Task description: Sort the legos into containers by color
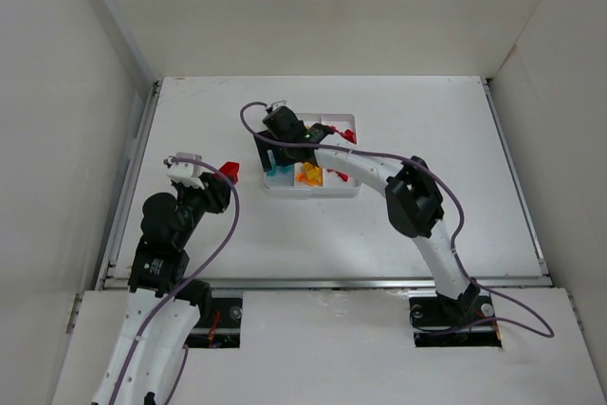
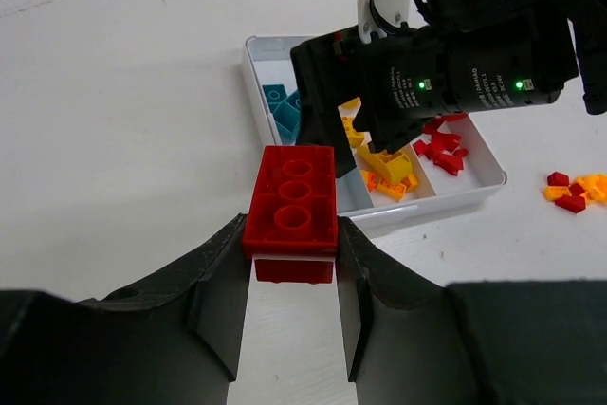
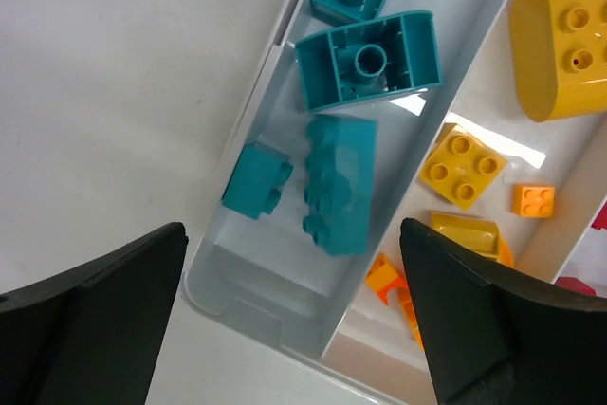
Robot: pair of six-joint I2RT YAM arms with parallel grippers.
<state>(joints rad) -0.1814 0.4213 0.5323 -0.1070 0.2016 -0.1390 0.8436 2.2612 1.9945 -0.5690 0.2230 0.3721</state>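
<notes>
Closest to us, our left claw (image 2: 289, 267) is pinched shut on a red brick (image 2: 292, 198), hollow underside up, held to the left of the white tray (image 2: 432, 204) above the table (image 2: 123, 92). Our right claw (image 3: 294, 320) hangs wide open and empty over the tray's left lane, where the teal bricks (image 3: 340, 182) lie. Yellow and orange bricks (image 3: 462, 170) sit in the middle lane and red ones (image 2: 441, 151) in the right. A few red and orange pieces (image 2: 572, 191) lie loose on the table just outside the tray.
</notes>
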